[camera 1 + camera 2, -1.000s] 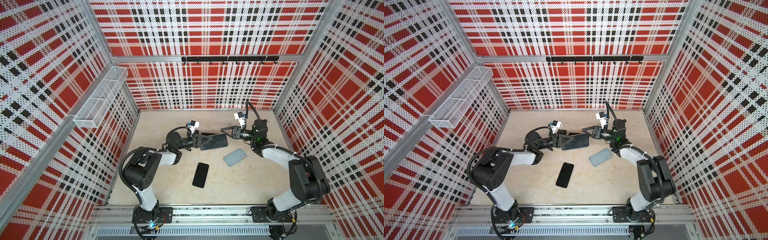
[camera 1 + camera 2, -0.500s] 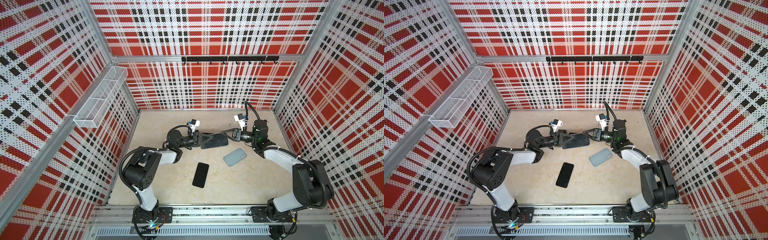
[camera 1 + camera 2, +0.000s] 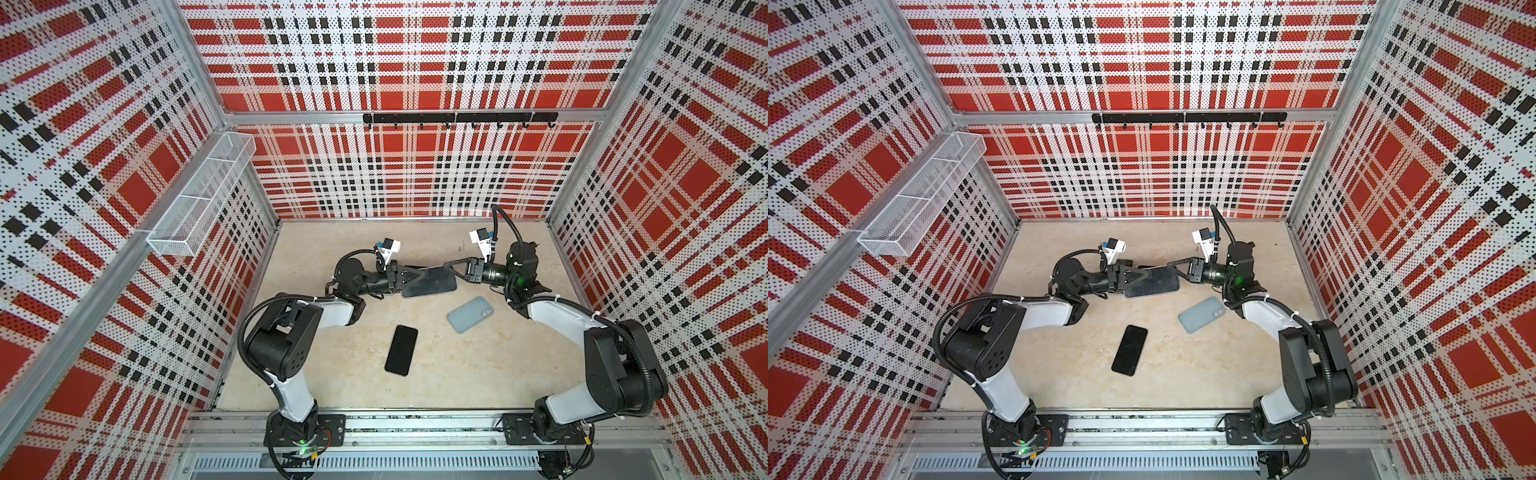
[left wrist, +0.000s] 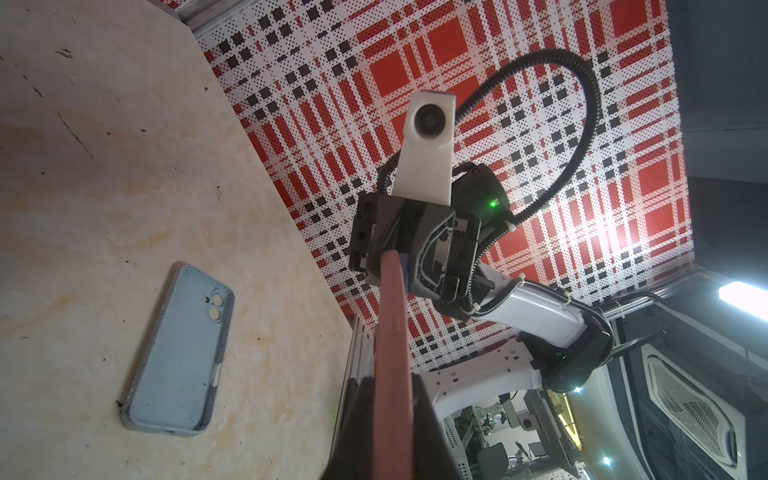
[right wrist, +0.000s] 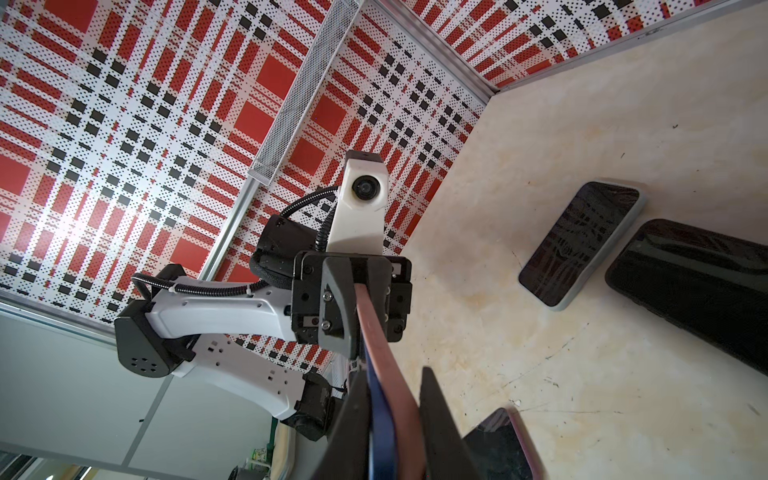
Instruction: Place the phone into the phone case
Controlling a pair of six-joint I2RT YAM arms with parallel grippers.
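Left gripper [image 3: 417, 276] and right gripper [image 3: 448, 266] both clamped on opposite ends of the phone [image 3: 434, 286], so any uneven pull from me could twist it loose.

A robotics lab test cell: perforated plaid panels [image 3: 415, 166] in aluminium framing enclose a beige bench [image 3: 478, 374]. The left arm [image 3: 291, 332] and right arm [image 3: 602, 353] are bolted to a front rail [image 3: 415, 428].

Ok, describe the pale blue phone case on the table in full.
The pale blue phone case is a rounded rectangle of soft-looking plastic, speckled with dirt, with two round camera holes near one corner and a slot in one side. It lies flat on the beige table, seemingly open side up and empty, touching nothing else.
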